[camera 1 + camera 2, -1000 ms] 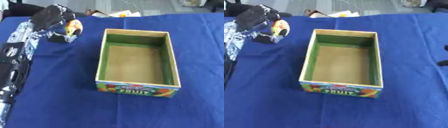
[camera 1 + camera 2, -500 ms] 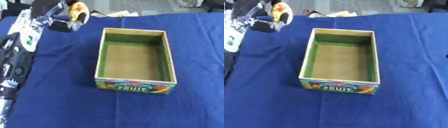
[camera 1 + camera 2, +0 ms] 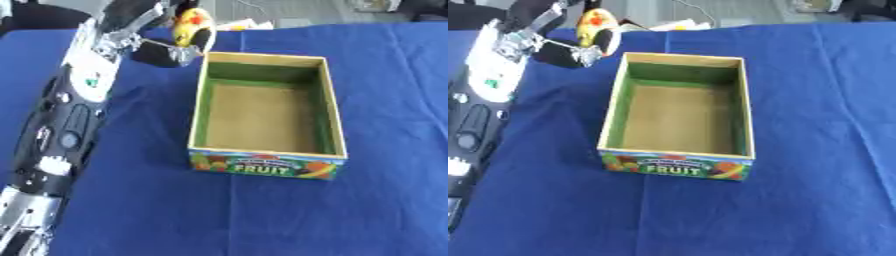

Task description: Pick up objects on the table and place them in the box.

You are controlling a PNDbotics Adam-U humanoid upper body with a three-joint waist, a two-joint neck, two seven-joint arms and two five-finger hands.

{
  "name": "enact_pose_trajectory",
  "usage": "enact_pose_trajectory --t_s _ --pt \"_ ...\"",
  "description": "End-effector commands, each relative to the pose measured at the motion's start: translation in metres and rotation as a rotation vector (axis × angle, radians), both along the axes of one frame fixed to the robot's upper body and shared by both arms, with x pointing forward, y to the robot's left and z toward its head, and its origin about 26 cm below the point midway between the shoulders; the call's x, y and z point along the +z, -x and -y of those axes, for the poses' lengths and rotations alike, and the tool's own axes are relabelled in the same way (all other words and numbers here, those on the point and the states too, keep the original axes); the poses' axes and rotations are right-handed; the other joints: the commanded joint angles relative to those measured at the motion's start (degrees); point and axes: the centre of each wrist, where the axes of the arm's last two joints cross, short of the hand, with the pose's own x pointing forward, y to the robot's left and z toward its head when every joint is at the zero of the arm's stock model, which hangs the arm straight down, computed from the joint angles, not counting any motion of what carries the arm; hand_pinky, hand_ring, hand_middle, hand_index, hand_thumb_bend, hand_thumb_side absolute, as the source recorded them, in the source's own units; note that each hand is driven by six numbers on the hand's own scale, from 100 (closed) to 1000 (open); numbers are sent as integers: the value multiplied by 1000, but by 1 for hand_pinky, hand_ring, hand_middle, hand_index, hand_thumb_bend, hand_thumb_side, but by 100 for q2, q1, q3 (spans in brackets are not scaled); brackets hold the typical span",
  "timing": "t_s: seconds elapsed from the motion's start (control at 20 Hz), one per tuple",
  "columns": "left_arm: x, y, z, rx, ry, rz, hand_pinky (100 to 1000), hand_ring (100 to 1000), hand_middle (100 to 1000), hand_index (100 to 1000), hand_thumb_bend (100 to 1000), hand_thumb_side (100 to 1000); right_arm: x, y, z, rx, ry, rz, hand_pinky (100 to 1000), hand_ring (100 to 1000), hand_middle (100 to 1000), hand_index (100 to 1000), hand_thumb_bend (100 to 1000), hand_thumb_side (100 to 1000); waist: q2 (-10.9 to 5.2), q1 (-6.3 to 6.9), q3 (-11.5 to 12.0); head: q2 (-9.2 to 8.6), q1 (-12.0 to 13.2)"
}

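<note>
Fingers [image 3: 166, 50] of the left hand [image 3: 153, 30] curl round a yellow fruit [image 3: 191, 26], beside the box's [image 3: 267, 160] far-left corner; released now, it could clip the rim and roll away.

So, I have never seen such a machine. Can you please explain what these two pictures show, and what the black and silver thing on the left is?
Both pictures come from two camera eyes in a humanoid robot's head, looking down at a table with a blue cloth. The black and silver thing is the robot's left arm. Its left hand has its fingers curled round a small yellow object with a red patch, held near the far left corner of an open, empty cardboard box with green inner walls and the word FRUIT on the front. The right hand is not visible.
</note>
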Motion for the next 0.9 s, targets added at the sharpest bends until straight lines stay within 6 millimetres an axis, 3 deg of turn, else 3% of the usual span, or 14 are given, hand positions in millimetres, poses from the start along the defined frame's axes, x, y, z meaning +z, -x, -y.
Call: enact_pose_trajectory --t_s 0.05,0.9 --pt "9 -1 4 -56 -112 8 297 289 278 866 100 391 12 2 2 0 -2 34 565 790 504 844 100 1000 -99 -10 -34 27 61" --pt "-30 -20 22 -137 -329 -259 318 270 262 856 100 339 16 -2 -6 26 -22 42 567 793 502 845 100 1000 73 5 -186 -192 119"
